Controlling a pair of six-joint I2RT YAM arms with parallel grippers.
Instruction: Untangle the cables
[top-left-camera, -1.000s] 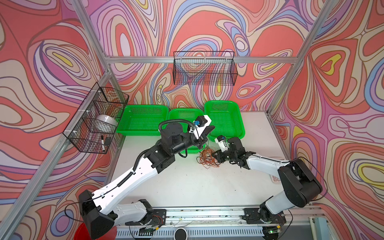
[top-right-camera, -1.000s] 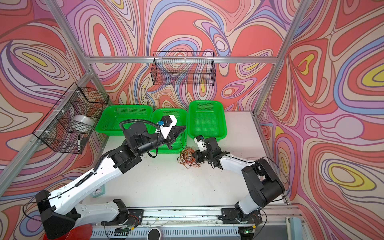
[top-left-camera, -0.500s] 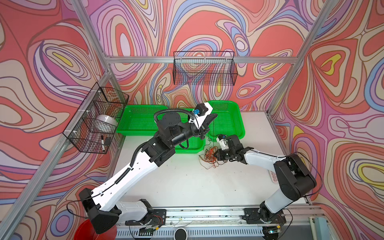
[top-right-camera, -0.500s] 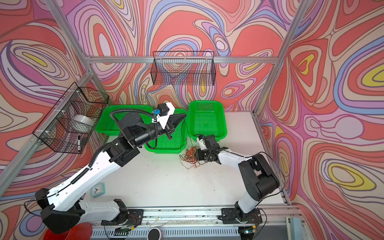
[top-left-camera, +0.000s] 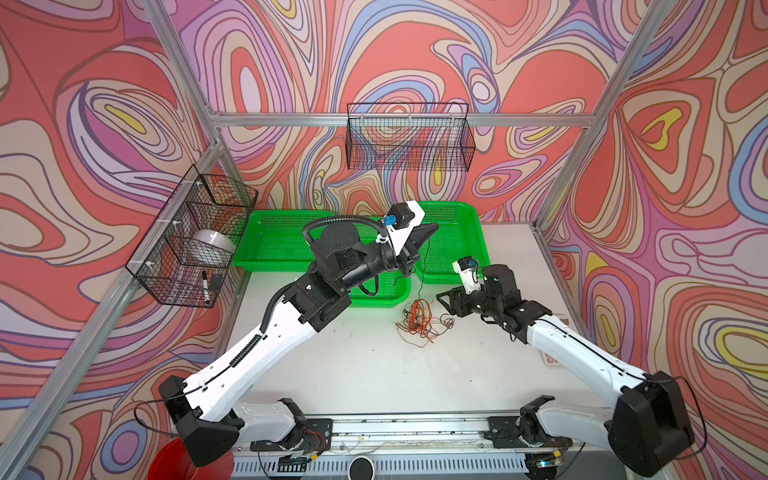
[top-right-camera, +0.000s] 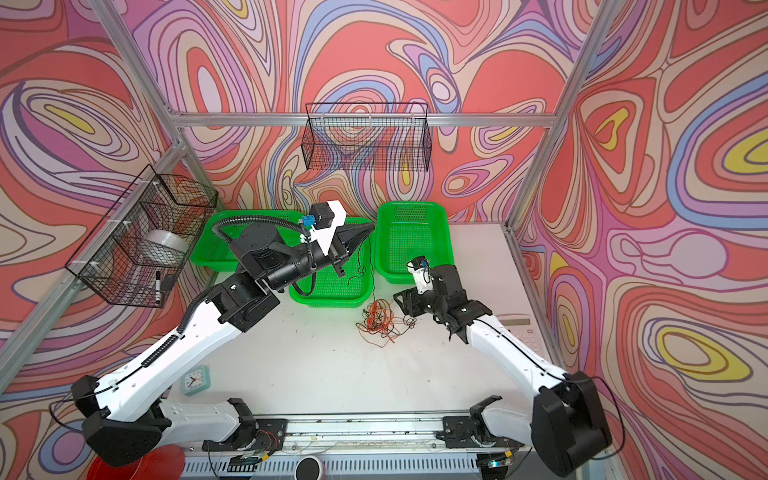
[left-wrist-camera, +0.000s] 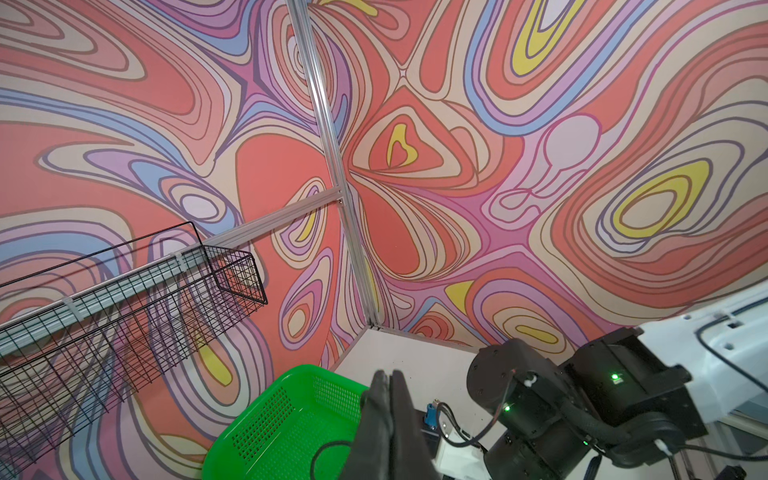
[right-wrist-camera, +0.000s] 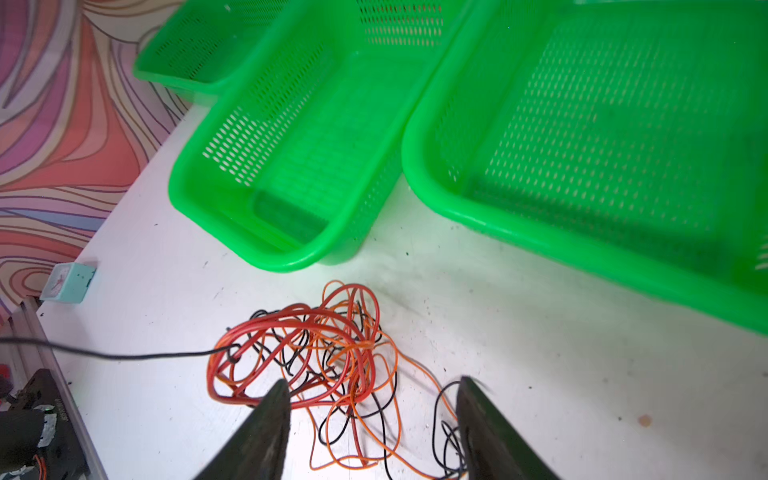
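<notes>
Black cable (top-left-camera: 424, 266) is held up from the tangle (top-left-camera: 419, 320) by the closed left gripper (top-left-camera: 432, 228). The right gripper (top-left-camera: 444, 300) is parted just beside that tangle.

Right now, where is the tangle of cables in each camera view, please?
Top view: tangle of cables slightly right of centre, lower half.
Top view: tangle at centre, lower half.
Left wrist: not in it.
Right wrist: tangle just beyond the open right end effector.
Shared landmark: middle green basket, its near rim beside the tangle.
</notes>
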